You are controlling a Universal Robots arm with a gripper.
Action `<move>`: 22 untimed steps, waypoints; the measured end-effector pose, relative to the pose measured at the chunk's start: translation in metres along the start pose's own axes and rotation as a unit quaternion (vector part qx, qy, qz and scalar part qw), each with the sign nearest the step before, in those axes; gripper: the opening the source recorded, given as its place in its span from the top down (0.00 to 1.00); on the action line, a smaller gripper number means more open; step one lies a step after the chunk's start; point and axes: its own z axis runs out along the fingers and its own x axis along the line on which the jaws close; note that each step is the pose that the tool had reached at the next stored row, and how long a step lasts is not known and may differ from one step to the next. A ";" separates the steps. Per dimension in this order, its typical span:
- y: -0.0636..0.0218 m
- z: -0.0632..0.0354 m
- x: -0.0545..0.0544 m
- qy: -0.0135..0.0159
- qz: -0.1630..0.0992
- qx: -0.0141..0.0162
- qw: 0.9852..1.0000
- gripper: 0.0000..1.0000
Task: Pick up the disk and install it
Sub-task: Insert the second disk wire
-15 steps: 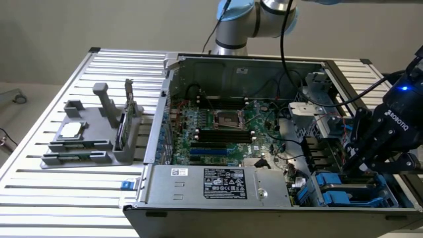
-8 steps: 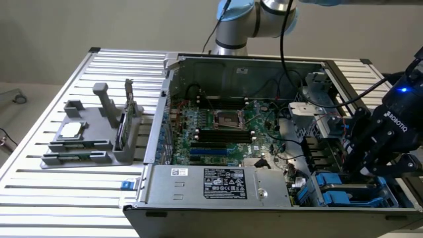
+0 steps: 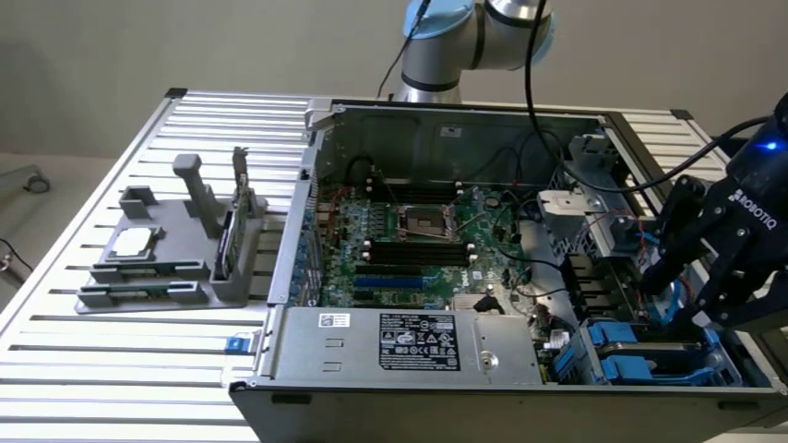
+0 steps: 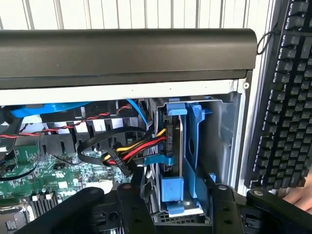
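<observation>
The disk (image 4: 174,146) stands on edge in the drive bay at the corner of the open computer case (image 3: 369,388), held in its blue carrier bracket (image 4: 196,141). A red, yellow and black cable (image 4: 131,148) is plugged into its end. My gripper (image 4: 175,207) hangs right over the bay, its black fingers (image 4: 130,204) spread to either side of the carrier's blue tab and not touching it. In the exterior view the gripper (image 3: 689,309) hovers at the case's right end above the blue carriers (image 3: 628,355).
The motherboard (image 3: 407,240) fills the case floor, with the power supply (image 3: 407,341) at the front. The dark case panel (image 4: 126,53) rises just beyond the bay. A keyboard (image 4: 287,97) lies outside the case. On the exterior view's left stands a grey parts fixture (image 3: 161,263).
</observation>
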 end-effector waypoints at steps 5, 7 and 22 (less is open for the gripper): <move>-0.0100 -0.0040 -0.001 0.000 0.000 0.001 1.000 0.46; -0.0159 -0.0052 -0.002 0.000 0.000 0.001 1.000 0.46; -0.0518 -0.0127 -0.006 0.000 0.000 0.001 1.000 0.89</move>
